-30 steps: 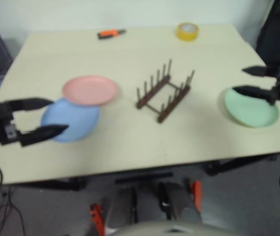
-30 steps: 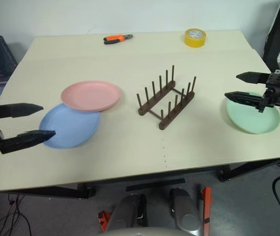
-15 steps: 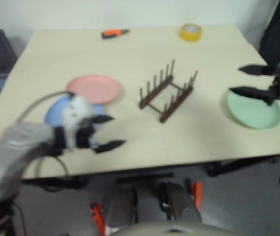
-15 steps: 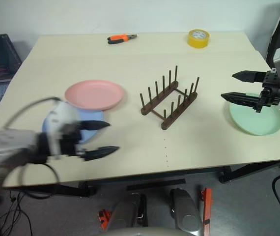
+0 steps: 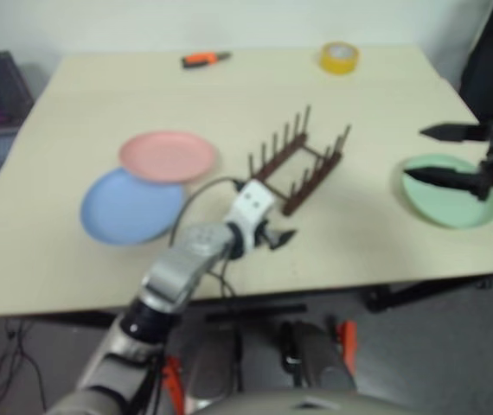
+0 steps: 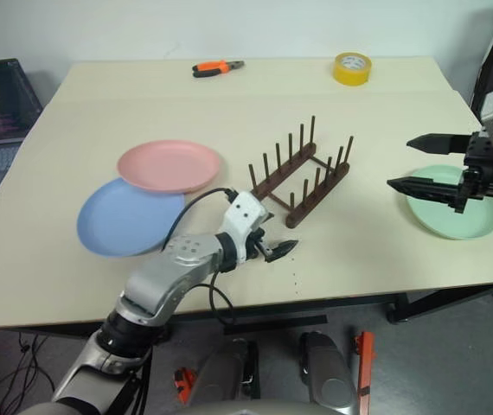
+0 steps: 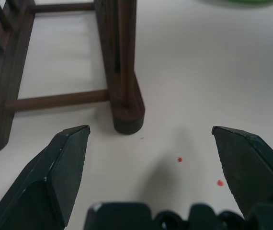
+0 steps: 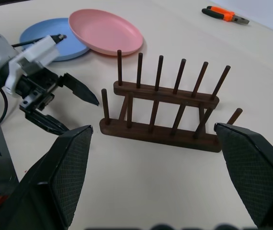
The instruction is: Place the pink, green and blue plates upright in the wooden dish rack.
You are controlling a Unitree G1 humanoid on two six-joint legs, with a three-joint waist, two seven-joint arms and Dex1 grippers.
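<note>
Both end effectors (left beside the wooden dish rack point(image 6: 301, 181), right near the green plate) gape, grasping nothing.

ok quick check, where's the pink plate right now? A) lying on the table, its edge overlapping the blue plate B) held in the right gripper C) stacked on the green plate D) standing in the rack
A: the pink plate lies flat on the table, its near edge over the blue plate; the wooden dish rack holds nothing, and the green plate sits apart at the right side.
</note>
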